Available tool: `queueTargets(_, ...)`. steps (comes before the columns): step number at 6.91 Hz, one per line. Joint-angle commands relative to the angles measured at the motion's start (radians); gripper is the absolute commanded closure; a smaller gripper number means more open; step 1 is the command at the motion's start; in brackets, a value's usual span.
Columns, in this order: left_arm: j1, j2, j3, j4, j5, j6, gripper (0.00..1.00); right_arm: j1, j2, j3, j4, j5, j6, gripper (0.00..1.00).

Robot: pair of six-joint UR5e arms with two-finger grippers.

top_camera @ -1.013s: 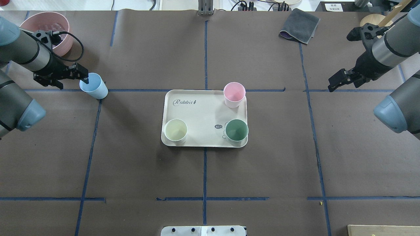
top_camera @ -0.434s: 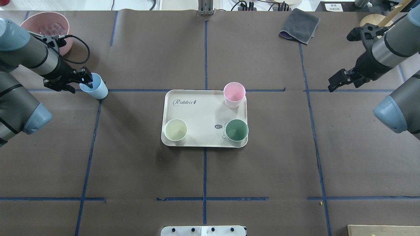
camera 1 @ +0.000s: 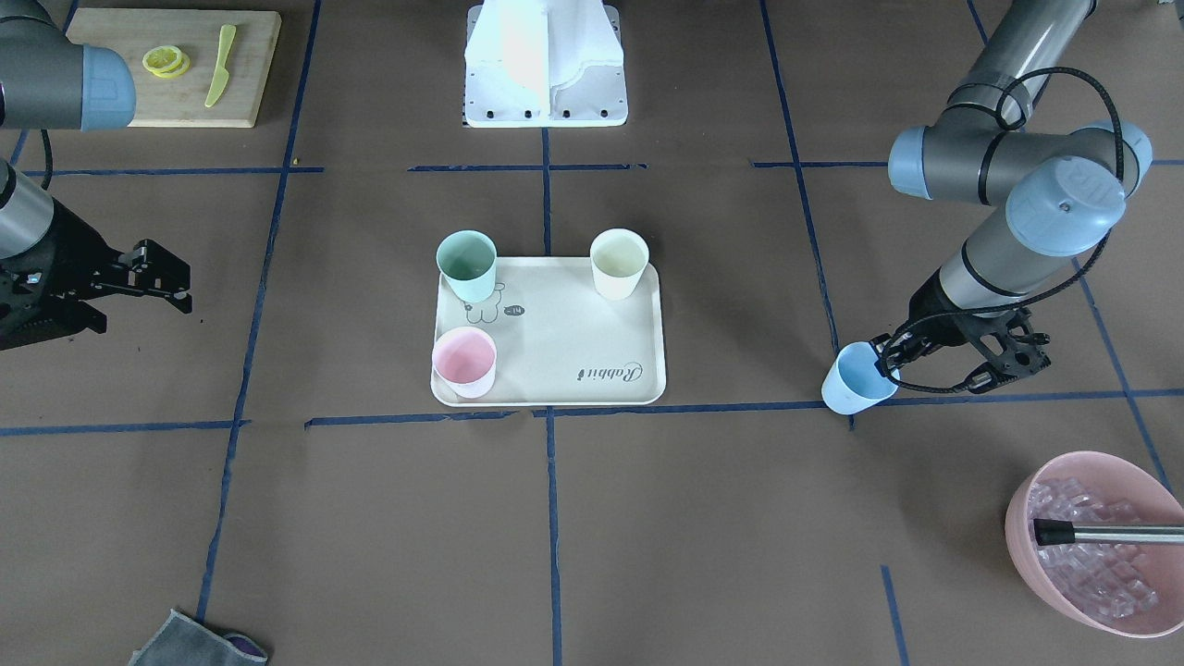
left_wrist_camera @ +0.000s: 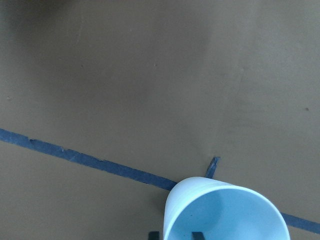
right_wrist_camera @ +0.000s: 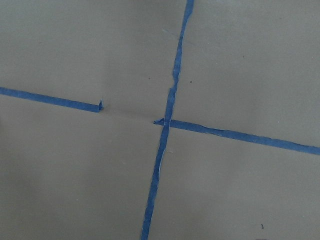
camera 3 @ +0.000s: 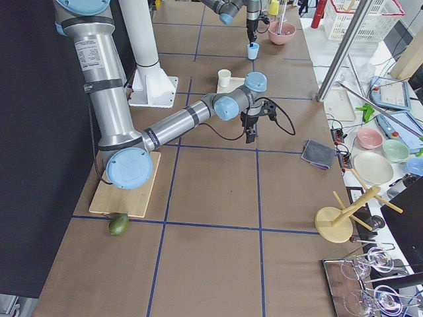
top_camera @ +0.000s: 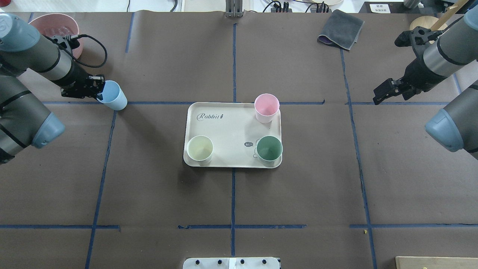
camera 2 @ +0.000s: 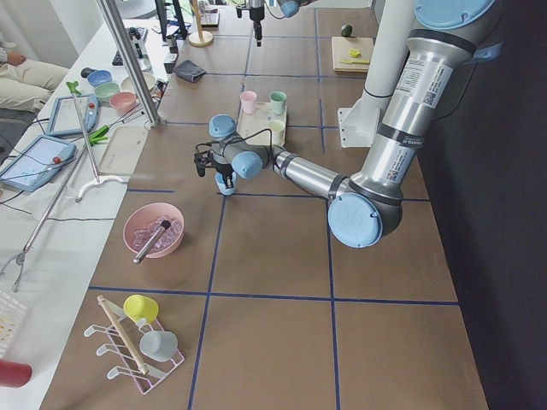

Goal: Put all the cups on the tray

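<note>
Left gripper [top_camera: 98, 91] is clenched on rim of tilted blue cup [top_camera: 115, 96] on tabletop's left side, well apart from tray [top_camera: 227, 127]; best lift clear, keep pinch firm, set upright in tray's free corner.

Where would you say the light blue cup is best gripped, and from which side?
Light blue cup: pinch the rim wall from above, on its side away from the tray, one finger inside; it is open-topped, handleless and tapered.

Grey arms [top_camera: 44, 61], pale-blue joint caps [top_camera: 45, 131]
</note>
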Motion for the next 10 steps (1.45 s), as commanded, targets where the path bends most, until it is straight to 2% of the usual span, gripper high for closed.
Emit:
queueTargets(1,0.002,-0.131,-0.025,0.188,0.001,-0.073,1.0,0.001,0.0,0.004,0.001,0.0,0.003,0.0)
queueTargets(2,0.046,-0.178,-0.028,0.193,0.004,-0.201,1.0,0.001,0.0,0.004,0.001,0.0,0.003,0.0)
queueTargets(3,0.141,-0.217,-0.021,0.194,0.022,-0.288,1.0,0.001,0.0,0.003,0.001,0.0,0.003,0.0)
queueTargets(4,0.192,-0.269,-0.007,0.195,0.079,-0.351,1.0,-0.001,0.0,0.001,0.001,0.0,0.005,0.0)
queueTargets(6,0.266,-0.372,0.077,0.192,0.131,-0.448,1.0,-0.001,-0.001,0.001,0.001,0.0,0.006,0.0)
queueTargets(7,0.275,-0.38,0.088,0.192,0.131,-0.453,0.91,-0.001,-0.001,0.0,0.0,0.0,0.005,0.0)
queueTargets(8,0.275,-0.38,0.088,0.192,0.133,-0.451,0.34,-0.001,-0.001,0.001,0.001,-0.001,0.006,0.0)
queueTargets(9,0.275,-0.378,0.084,0.193,0.134,-0.442,0.0,-0.001,0.0,0.001,0.0,-0.004,0.008,0.0)
queueTargets(10,0.267,-0.371,0.07,0.197,0.122,-0.436,0.0,-0.002,0.002,0.003,0.001,-0.004,0.02,0.0)
